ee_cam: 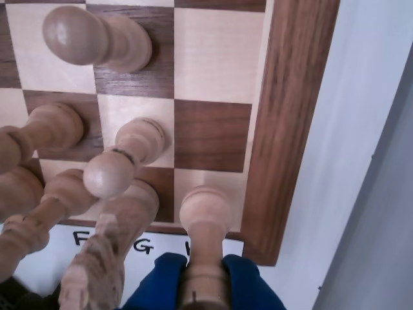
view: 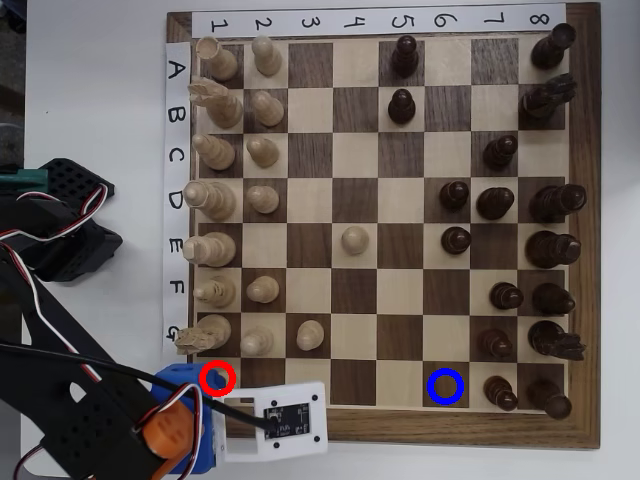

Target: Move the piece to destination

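The gripper (ee_cam: 205,274) is pressed together on the piece (ee_cam: 205,216), its two blue fingers (ee_cam: 158,281) tight against either side of the stem, low in the wrist view. The piece stands in the corner square of the board (ee_cam: 290,129), and I cannot tell whether its base touches the wood. In the overhead view that corner carries a red ring (view: 217,378), and the arm and its white camera block (view: 275,420) cover the piece itself. Crowding it on the left of the wrist view are the pale knight (ee_cam: 97,271) and a pale pawn (ee_cam: 119,168), with more pale pieces behind them. The brown border of the board runs just to the right of the piece, and white tabletop (ee_cam: 361,161) lies beyond. In the overhead view the blue-ringed square (view: 445,386) sits in the same bottom row, and it is bare. The squares between the two rings are bare as well. A dark pawn (view: 500,393) stands just right of the blue ring, and another dark pawn (view: 494,344) stands diagonally above it.
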